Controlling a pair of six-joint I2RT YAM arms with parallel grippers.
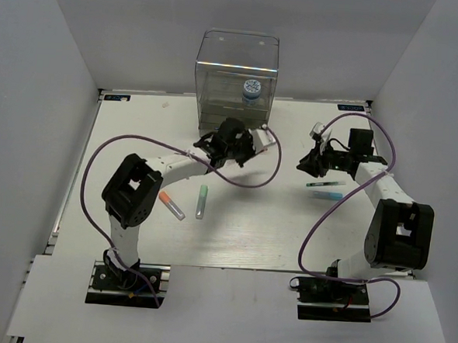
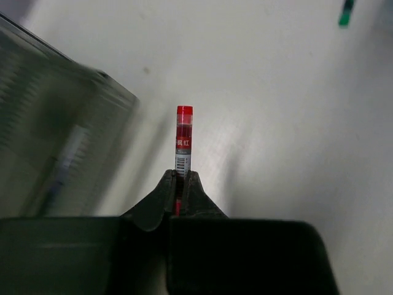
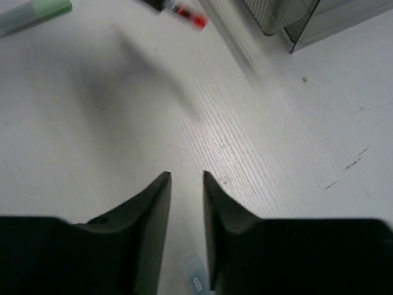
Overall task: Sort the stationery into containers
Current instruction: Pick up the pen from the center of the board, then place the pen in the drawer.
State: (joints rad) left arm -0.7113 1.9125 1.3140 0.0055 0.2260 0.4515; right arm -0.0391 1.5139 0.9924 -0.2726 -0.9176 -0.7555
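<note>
My left gripper (image 1: 248,146) is shut on a thin red-white pen (image 1: 266,142), held just in front of the clear drawer cabinet (image 1: 236,75). In the left wrist view the pen (image 2: 183,138) sticks out past the gripper (image 2: 180,175), with the cabinet (image 2: 55,141) at the left. A blue-white roll (image 1: 252,89) sits in the cabinet. My right gripper (image 1: 308,162) is open and empty, seen above the table in its wrist view (image 3: 186,177). A dark pen (image 1: 325,184) and a light-blue marker (image 1: 326,195) lie beside it. An orange-capped marker (image 1: 171,204) and a mint-green marker (image 1: 201,202) lie mid-table.
White walls enclose the table (image 1: 248,235) on three sides. The right wrist view shows the cabinet's corner (image 3: 319,18) at top right, the mint-green marker (image 3: 37,13) at top left and the light-blue marker's end (image 3: 195,273) under its jaws.
</note>
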